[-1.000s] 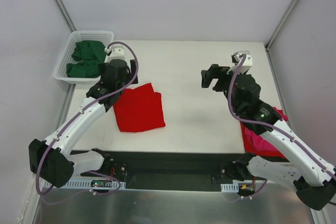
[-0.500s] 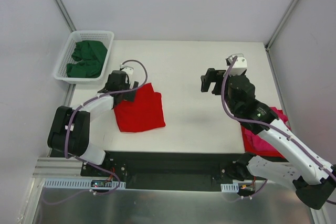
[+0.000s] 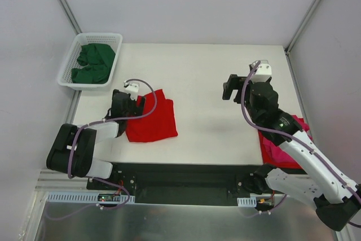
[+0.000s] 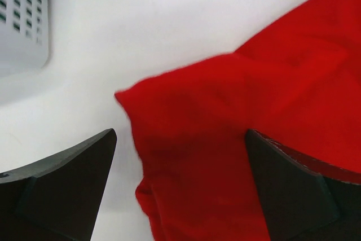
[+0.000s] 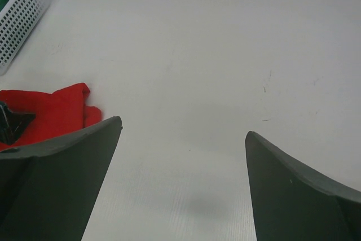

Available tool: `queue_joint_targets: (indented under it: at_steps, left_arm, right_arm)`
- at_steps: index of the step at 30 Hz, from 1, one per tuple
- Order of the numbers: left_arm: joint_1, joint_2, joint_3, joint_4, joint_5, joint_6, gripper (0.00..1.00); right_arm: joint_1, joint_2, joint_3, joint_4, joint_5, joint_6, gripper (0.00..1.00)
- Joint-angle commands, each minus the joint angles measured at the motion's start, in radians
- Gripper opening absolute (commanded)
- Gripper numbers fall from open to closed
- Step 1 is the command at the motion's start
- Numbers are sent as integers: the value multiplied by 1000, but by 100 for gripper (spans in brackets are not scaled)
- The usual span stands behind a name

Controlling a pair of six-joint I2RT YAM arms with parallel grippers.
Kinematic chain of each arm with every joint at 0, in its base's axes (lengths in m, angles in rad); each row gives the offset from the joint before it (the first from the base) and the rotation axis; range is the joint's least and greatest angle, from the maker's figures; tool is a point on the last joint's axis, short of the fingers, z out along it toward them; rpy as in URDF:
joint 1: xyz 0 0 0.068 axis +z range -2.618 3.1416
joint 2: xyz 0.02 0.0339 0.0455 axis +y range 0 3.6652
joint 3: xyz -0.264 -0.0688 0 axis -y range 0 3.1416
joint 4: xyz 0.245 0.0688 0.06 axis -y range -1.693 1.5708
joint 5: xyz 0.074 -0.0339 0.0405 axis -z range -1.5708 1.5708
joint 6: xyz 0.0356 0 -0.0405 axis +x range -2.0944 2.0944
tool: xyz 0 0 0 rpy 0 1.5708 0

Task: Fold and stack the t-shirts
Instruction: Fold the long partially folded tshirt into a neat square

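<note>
Spreading across most of the overhead view, the white table point(image 3: 214, 77) carries everything. A white plastic basket point(image 3: 66, 67) sits at its far left corner with the dark green shirts point(image 3: 93, 63) bundled inside. The red shirt point(image 3: 153, 118) lies flat as a rough square on the left half of the table, near the front edge. The pink shirt point(image 3: 274, 152) is bunched at the right front edge, partly hidden under the right arm.

The left gripper point(image 4: 179, 134) hangs low over the red shirt's left edge with its jaws spread wide. A loose corner of the cloth shows between them, but nothing is pinched. The right gripper point(image 5: 181, 128) is likewise released and holds nothing, poised above bare table well away from any cloth.

The red shirt looks light, soft and limp. It will probably sag and drape once lifted, and may slide on the smooth surface. That corner or the hem beside it seems the best place to pinch, catching all layers together.
</note>
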Motion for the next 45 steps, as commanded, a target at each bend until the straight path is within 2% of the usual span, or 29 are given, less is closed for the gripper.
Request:
queue_joint_targets:
  at_steps: [1, 4, 5, 7, 8, 13, 15, 32, 37, 40, 43, 45]
  left_arm:
    - [61, -130, -165, 310, 63, -49, 99]
    - [122, -166, -294, 479, 48, -122, 99]
    - [131, -154, -317, 566, 71, -129, 99]
    - [153, -126, -356, 616, 189, -89, 99]
    - [153, -100, -368, 685, 198, -83, 99]
    - [188, -115, -321, 555, 171, -156, 99]
    - [191, -98, -304, 549, 206, -132, 100]
    - [191, -103, -301, 543, 191, -143, 99]
    - [191, -103, -301, 543, 191, -146, 99]
    - [191, -103, -301, 543, 192, -144, 99]
    - [191, -102, -301, 543, 192, -144, 99]
    - [191, -103, -302, 541, 191, -144, 99]
  right_arm:
    - [-9, 0, 0, 14, -34, 4, 96]
    - [-10, 14, 3, 14, -60, 15, 96]
    - [-12, 23, 8, 14, -68, 15, 96]
    - [-10, 29, 11, 12, -82, 15, 96]
    - [-12, 34, 14, 11, -85, 12, 96]
    - [-17, 41, 25, 6, -96, 9, 96]
    - [-17, 46, 25, 5, -100, 14, 96]
    - [-17, 77, 31, 2, -133, 23, 96]
    - [17, 93, 20, 67, -182, 51, 96]
    - [64, 98, 22, 107, -113, -11, 96]
    - [88, 112, 77, 49, -15, -141, 96]
    - [86, 132, 124, -59, 176, -85, 96]
